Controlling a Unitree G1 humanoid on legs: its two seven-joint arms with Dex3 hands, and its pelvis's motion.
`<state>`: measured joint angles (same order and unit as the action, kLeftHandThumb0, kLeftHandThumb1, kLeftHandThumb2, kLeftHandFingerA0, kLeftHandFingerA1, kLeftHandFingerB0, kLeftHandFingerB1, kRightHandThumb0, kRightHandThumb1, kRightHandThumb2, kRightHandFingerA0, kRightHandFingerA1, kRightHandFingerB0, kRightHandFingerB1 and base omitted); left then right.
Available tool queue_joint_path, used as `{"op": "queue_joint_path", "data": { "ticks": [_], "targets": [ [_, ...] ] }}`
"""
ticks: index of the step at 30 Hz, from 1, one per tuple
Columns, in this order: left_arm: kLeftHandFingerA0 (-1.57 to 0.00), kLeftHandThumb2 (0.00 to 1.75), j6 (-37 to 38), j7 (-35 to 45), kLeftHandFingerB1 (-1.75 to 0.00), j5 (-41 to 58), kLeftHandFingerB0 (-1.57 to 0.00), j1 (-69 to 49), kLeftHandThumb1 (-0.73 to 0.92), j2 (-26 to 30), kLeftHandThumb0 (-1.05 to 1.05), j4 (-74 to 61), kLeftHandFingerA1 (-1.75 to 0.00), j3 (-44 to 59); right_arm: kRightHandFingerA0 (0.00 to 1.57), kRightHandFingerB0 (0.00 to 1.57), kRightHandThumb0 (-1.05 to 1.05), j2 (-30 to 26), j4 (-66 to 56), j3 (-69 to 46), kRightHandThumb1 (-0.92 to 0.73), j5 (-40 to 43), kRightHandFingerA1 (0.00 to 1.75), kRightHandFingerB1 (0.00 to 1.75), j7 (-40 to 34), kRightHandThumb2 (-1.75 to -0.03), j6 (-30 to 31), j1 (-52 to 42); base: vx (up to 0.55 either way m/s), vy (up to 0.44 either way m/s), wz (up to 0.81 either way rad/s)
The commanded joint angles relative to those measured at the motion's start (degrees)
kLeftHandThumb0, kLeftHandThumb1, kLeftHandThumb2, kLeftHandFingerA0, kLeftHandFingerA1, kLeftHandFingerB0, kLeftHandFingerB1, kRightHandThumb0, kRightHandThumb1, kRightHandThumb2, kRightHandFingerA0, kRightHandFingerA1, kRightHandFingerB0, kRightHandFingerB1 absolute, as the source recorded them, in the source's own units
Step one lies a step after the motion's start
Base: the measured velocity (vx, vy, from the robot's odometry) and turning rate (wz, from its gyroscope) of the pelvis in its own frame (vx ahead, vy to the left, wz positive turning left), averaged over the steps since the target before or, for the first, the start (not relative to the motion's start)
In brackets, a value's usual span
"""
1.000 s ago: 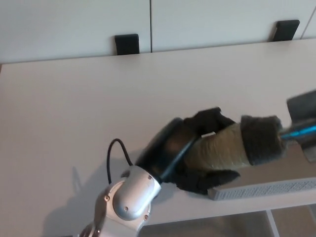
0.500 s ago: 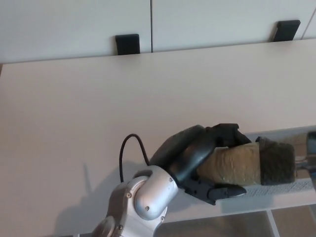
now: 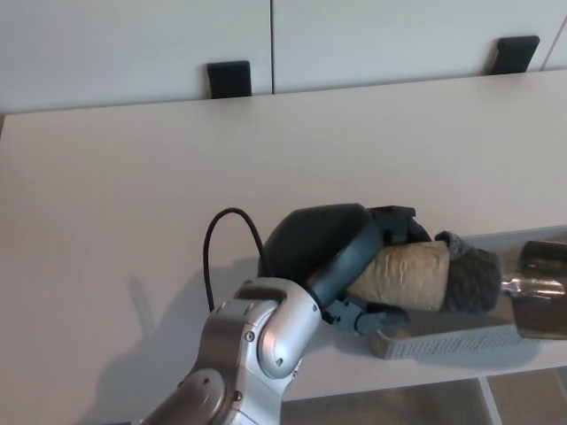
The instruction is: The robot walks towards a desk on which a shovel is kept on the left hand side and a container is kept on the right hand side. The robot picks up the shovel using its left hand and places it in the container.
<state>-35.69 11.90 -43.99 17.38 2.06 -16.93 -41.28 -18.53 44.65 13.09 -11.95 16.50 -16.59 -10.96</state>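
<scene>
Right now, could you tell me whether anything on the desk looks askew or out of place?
Nothing looks damaged or spilled. The left hand grips the shovel by its padded handle, lying sideways over the grey container, which sits at the desk's front right edge, partly out of frame.

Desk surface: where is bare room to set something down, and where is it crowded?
The desk is bare across its left half and along the far edge. The near right corner is crowded: the left hand holds the shovel over the container there.
</scene>
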Motion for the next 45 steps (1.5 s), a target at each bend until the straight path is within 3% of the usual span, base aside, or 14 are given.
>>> {"op": "queue_joint_path", "data": {
  "ticks": [1, 3, 6, 7, 10, 14, 20, 27, 31, 33, 34, 36, 39, 45],
  "targets": [
    [-0.89, 0.64, -5.03, -1.56, -0.48, -10.71, -0.68, 2.54, 0.81, 0.23, -0.43, 0.14, -1.1, 0.26, 0.25, 0.07, -0.18, -1.6, -0.62, -0.13, -0.59, -0.67, 0.61, 0.53, 0.35, -1.03, 0.42, -0.71, 0.0, 0.0, 0.0],
    [-0.93, 0.64, -5.63, -2.03, -0.49, -10.95, -0.67, 2.41, 0.81, -0.39, -0.43, -0.11, -0.82, 1.16, 0.26, 0.08, -0.18, -1.61, -0.56, -0.07, -0.59, -0.81, 0.61, 0.53, 0.2, -1.03, 0.12, -0.7, 0.0, 0.0, 0.0],
    [-0.95, 0.64, -5.17, -1.88, -0.5, -11.44, -0.72, 2.54, 0.81, -0.21, -0.42, -0.48, -0.85, 1.96, 0.26, 0.08, -0.18, -1.6, -0.43, -0.04, -0.59, -1.01, 0.61, 0.53, -0.14, -1.03, -0.08, -0.78, 0.0, 0.0, 0.0],
    [-0.91, 0.64, -4.5, -2.51, -0.59, -11.27, -0.81, 2.2, 0.81, -0.28, -0.42, -0.78, -1.12, 2.45, 0.26, 0.08, -0.18, -1.56, -0.52, -0.06, -0.59, -1.0, 0.61, 0.53, -0.1, -1.03, 0.15, -0.78, 0.0, 0.0, 0.0],
    [-0.87, 0.63, -2.92, -4.58, -0.57, -13.08, -0.8, 1.2, 0.76, -0.26, -0.4, 0.07, -1.31, 2.23, 0.27, 0.09, -0.2, -1.46, 0.54, -0.05, -0.59, -1.03, 0.62, 0.53, -0.15, -1.03, -0.52, -0.62, 0.0, 0.0, 0.0],
    [-0.93, 0.63, -2.85, -4.31, -0.56, -14.24, -0.82, 0.42, 0.74, -0.46, -0.41, -0.12, -1.18, 2.23, 0.26, 0.09, -0.23, -1.38, 0.64, 0.03, -0.58, -1.31, 0.62, 0.54, -0.12, -1.03, -0.32, -0.55, 0.0, 0.0, 0.0],
    [-0.97, 0.63, -2.1, -6.53, -0.58, -20.43, -0.92, -1.14, 0.7, -0.06, -0.39, 1.17, -1.26, -0.53, 0.26, 0.08, -0.22, -1.22, -0.24, -0.46, -0.57, -1.05, 0.62, 0.54, 0.32, -1.03, 0.58, -0.81, 0.0, 0.0, 0.0],
    [-1.01, 0.63, 1.53, -8.11, -0.51, -24.58, -0.84, -2.5, 0.74, 2.45, -0.42, 1.0, -1.18, -3.75, 0.24, 0.07, -0.21, -1.28, 0.67, -0.55, -0.6, -0.86, 0.61, 0.53, 0.82, -1.05, -0.36, -0.58, 0.0, 0.0, 0.0],
    [-0.97, 0.61, 1.91, -9.81, -0.48, -26.23, -0.81, -4.11, 0.72, 2.12, -0.43, 1.21, -0.95, -5.25, 0.24, 0.06, -0.23, -1.55, -0.43, -0.59, -0.58, -0.92, 0.61, 0.52, 1.08, -1.03, 0.14, -1.08, 0.0, 0.0, 0.0],
    [-0.97, 0.61, 2.25, -9.82, -0.48, -26.62, -0.81, -4.46, 0.72, 1.91, -0.43, 1.26, -0.95, -5.2, 0.24, 0.06, -0.23, -1.54, -0.53, -0.67, -0.58, -0.88, 0.61, 0.52, 1.18, -1.03, 0.2, -1.14, 0.0, 0.0, 0.0],
    [-1.05, 0.61, 2.41, -10.16, -0.46, -27.31, -0.72, -4.9, 0.72, 1.9, -0.43, 1.47, -1.1, -5.78, 0.24, 0.07, -0.2, -1.42, -0.14, -0.6, -0.6, -1.07, 0.61, 0.53, 1.0, -1.04, 0.39, -0.85, 0.0, 0.0, 0.0],
    [-1.02, 0.61, 2.65, -10.73, -0.53, -28.48, -0.84, -5.27, 0.73, 1.81, -0.44, 1.87, -1.18, -6.25, 0.26, 0.07, -0.21, -1.51, -0.08, -0.5, -0.58, -1.41, 0.61, 0.53, 0.74, -1.03, 0.42, -0.61, 0.0, 0.0, 0.0],
    [-0.97, 0.62, 3.26, -11.71, -0.56, -29.51, -0.83, -5.9, 0.74, 1.72, -0.43, 2.31, -1.1, -6.48, 0.26, 0.07, -0.22, -1.71, -0.56, -0.48, -0.58, -1.39, 0.62, 0.52, 0.95, -1.03, 0.32, -0.94, 0.0, 0.0, 0.0],
    [-0.97, 0.63, 3.85, -11.03, -0.56, -31.07, -0.82, -6.13, 0.73, 2.16, -0.44, 2.33, -1.25, -6.59, 0.27, 0.08, -0.22, -1.72, -0.26, -0.25, -0.59, -1.69, 0.62, 0.54, 0.8, -1.05, 0.27, -0.58, 0.0, 0.0, 0.0]
  ]
}}
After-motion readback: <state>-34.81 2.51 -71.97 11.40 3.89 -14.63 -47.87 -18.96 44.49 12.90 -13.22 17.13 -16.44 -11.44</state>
